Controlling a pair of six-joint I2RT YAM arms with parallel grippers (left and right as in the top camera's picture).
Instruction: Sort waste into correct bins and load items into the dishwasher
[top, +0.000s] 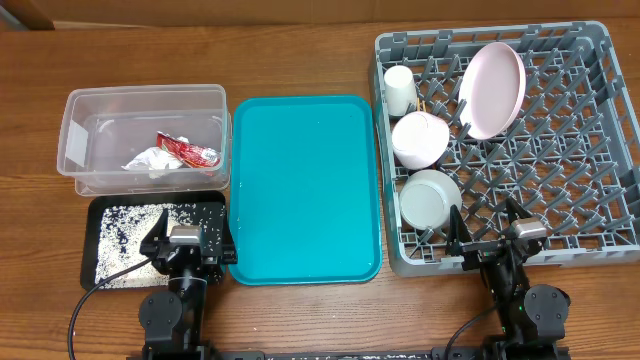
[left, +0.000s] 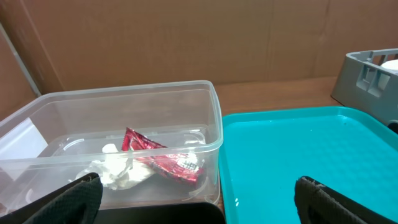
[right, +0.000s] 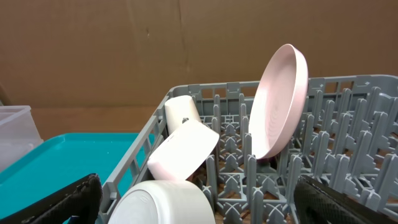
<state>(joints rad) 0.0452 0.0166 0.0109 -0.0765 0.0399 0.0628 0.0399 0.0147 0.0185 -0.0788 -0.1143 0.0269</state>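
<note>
Both of your hands stand wide open and hold nothing. Your left hand (top: 187, 232) sits over the near right part of the black tray (top: 100, 278), and your right hand (top: 484, 236) sits at the near edge of the grey dish rack (top: 610, 60).

You have the white napkin (top: 152, 160) and the red-and-white wrapper (top: 185, 150) lying together on the floor of the clear tub (top: 75, 150), which stands at the far left of the bench (top: 300, 320). Just in front of the tub, the rice grains (top: 130, 225) are scattered across the black tray. The teal tray (top: 305, 190) lies between these bins and the rack, with nothing on it.

In the rack, the pink plate (top: 492, 90) stands on edge among the pegs, leaning. The white cup (top: 400, 90) lies in the far left corner. One bowl (top: 420, 138) sits tipped just in front of the cup, and the other bowl (top: 430, 198) is nearer you along the same left side, close to your right hand.
</note>
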